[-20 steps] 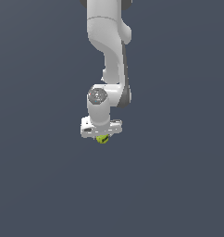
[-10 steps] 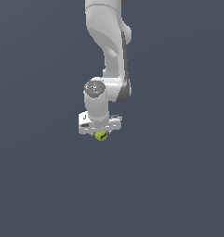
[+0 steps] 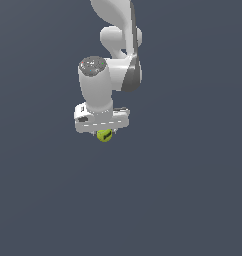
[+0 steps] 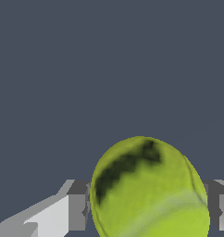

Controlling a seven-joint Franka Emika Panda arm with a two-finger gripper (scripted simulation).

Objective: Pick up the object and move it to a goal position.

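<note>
Yellow-green and slightly fuzzy in look, the ball hangs just under the white gripper, peeking out below its wide crossbar a little toward the exterior view's left of centre. A short dark mark crosses its face, and in the wrist view the ball fills the space between the two fingers, showing that same dark smear near its upper side and a pale curved seam lower down.

The jaws are closed onto the ball: a grey finger pad presses against one flank and the other finger meets the opposite flank, with no gap visible on either side. The ball is much narrower than the gripper body, but the jaws stand wide apart, a ball's width.

Above the gripper rises the smooth white arm, rounded at its joints, with a grey disc cap on the wrist and a dark grey band along its right-hand side in the exterior view.

All around lies a flat, plain slate-grey background with no visible texture; whether the ball is lifted off a surface cannot be told
</note>
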